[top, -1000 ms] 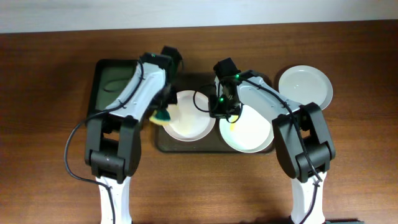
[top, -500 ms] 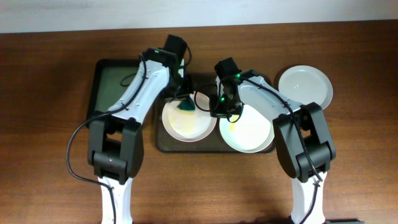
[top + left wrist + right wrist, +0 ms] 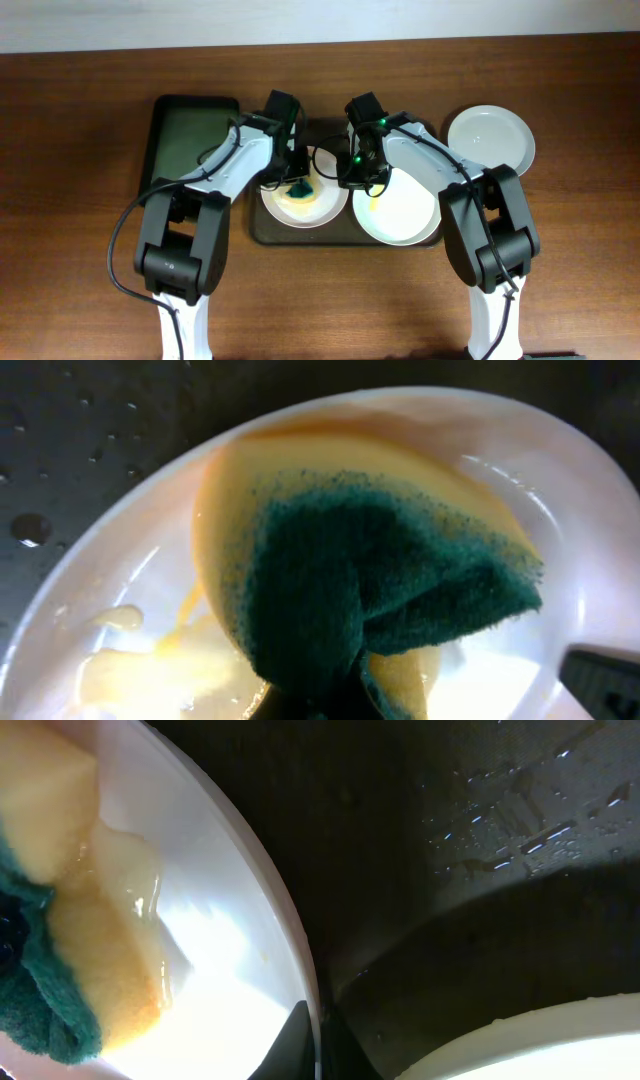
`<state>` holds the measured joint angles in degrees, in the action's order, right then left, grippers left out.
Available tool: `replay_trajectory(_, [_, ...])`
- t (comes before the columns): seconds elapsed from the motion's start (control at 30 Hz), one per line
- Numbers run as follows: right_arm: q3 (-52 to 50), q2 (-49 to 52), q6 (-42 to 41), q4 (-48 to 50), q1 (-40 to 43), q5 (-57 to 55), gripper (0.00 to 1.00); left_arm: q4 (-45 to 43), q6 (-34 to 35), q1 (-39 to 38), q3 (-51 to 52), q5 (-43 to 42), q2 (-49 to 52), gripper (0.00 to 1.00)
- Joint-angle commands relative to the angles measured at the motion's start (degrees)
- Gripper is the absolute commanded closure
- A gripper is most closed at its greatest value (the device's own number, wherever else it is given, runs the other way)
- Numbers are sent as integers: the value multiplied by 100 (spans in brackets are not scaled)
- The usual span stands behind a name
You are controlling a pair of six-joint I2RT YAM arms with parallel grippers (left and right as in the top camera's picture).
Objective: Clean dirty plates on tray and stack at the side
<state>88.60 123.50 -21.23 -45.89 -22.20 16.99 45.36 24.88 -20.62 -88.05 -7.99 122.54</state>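
Two white plates lie on the dark tray [image 3: 262,236]. The left plate [image 3: 318,209] carries yellow smears. My left gripper [image 3: 298,183] is shut on a yellow and green sponge [image 3: 370,585] and presses it onto this plate [image 3: 90,600]. My right gripper [image 3: 350,176] is shut on the same plate's right rim [image 3: 300,970]; the sponge [image 3: 60,950] shows in that view too. The right plate [image 3: 405,215] has a small yellow smear, and its rim [image 3: 520,1035] shows in the right wrist view. A third, clean plate [image 3: 490,138] sits on the table right of the tray.
A dark green tray [image 3: 185,140] stands left of the brown tray. The brown wooden table [image 3: 580,250] extends around both trays. Water drops lie on the tray floor [image 3: 500,810].
My left gripper carried the sponge from the plate's left edge round its far side onto the plate's middle. The right gripper stayed on the rim.
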Motion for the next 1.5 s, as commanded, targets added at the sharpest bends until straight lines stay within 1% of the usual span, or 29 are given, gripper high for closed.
replay_trajectory(0.0, [-31, 63, -24, -39, 42, -243, 96, 293, 42, 83, 354, 2035, 332, 100])
replay_trajectory(0.1, [-31, 63, -24, -39, 42, -247, 96, 702, 39, 195, 219, 2924, 332, 100])
replay_trajectory(0.17, [-31, 63, -24, -39, 42, -260, 96, 981, 42, 245, 68, 3226, 332, 100])
replay_trajectory(0.37, [-31, 63, -20, -42, 42, -262, 96, 1742, 55, 258, -693, 3685, 332, 100])
replay_trajectory(0.43, [-31, 63, -20, -42, 42, -262, 96, 1998, 76, 258, -1010, 3700, 332, 100])
replay_trajectory(0.53, [-15, 0, 7, -42, 42, -262, 96, 2522, 356, 260, -1624, 3700, 328, 100])
replay_trajectory(0.67, [184, -227, 313, -144, 42, -260, 96, 3128, 595, 304, -2441, 3668, 234, 100])
replay_trajectory(0.73, [271, -369, 402, -179, 35, -260, 96, 3259, 590, 385, -2638, 3475, 109, 100])
replay_trajectory(0.83, [363, -632, 658, -179, -24, -337, 96, 3276, 588, 579, -2667, 3010, -120, 100])
replay_trajectory(0.9, [400, -861, 752, -221, -136, -841, 96, 3274, 498, 804, -2667, 2535, -203, 100])
replay_trajectory(0.97, [415, -1158, 754, -308, -369, -1840, 96, 3272, 339, 1139, -2664, 1843, -221, 100])
replay_trajectory(1.03, [415, -1355, 754, -334, -575, -2500, 96, 3252, 92, 1443, -2660, 1185, -219, 100])
replay_trajectory(1.1, [415, -1576, 754, -310, -876, -3311, 96, 3230, -151, 1729, -2647, 697, -219, 100])
replay_trajectory(1.17, [417, -1738, 807, -269, -1182, -4085, 96, 3248, -229, 1963, -2645, 562, -216, 100])
replay_trajectory(1.2, [424, -1794, 960, -243, -1335, -4452, 96, 3274, -234, 2048, -2643, 566, -219, 100])
replay_trajectory(1.3, [424, -1860, 1832, -2, -1832, -5445, 96, 3274, -516, 2280, -2643, 581, -216, 100])
replay_trajectory(1.33, [424, -1858, 2076, 79, -1954, -5665, 96, 3274, -551, 2347, -2643, 584, -214, 100])
replay_trajectory(1.37, [424, -1858, 2500, 240, -2170, -6120, 96, 3276, -551, 2413, -2643, 581, -212, 100])
replay_trajectory(1.47, [424, -1858, 3311, 717, -2577, -7350, 96, 3274, -553, 2549, -2643, 584, -212, 100])
